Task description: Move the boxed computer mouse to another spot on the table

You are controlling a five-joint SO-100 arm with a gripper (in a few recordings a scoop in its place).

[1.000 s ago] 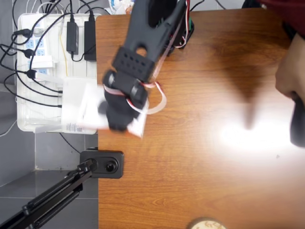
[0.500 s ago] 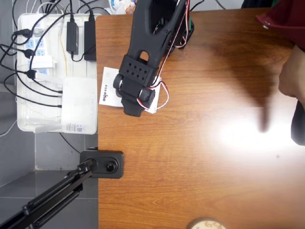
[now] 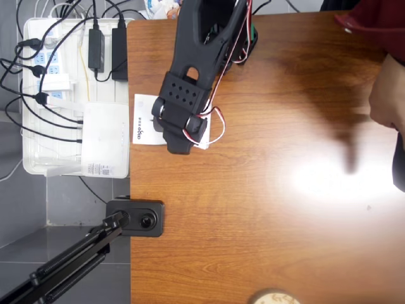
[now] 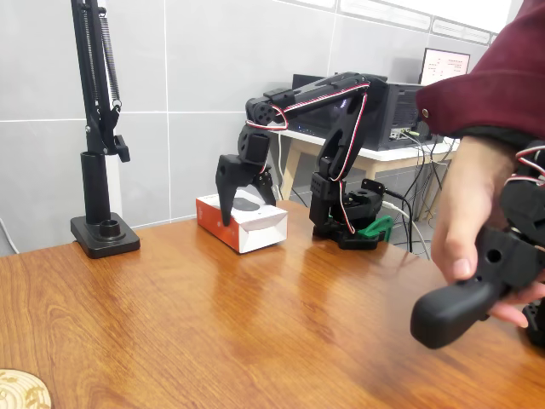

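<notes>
Boxed computer mouse point(image 3: 144, 119) moved right since earlier; now on worktop point(image 3: 266, 209). Gripper point(image 4: 247, 203) straddles it, grip unclear; next: release, retreat.

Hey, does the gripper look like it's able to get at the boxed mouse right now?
Probably yes. The gripper already sits at the boxed computer mouse, its fingers straddling the box near the table edge, and nothing stands between them. Whether the fingers actually press on it, I cannot tell.
</notes>
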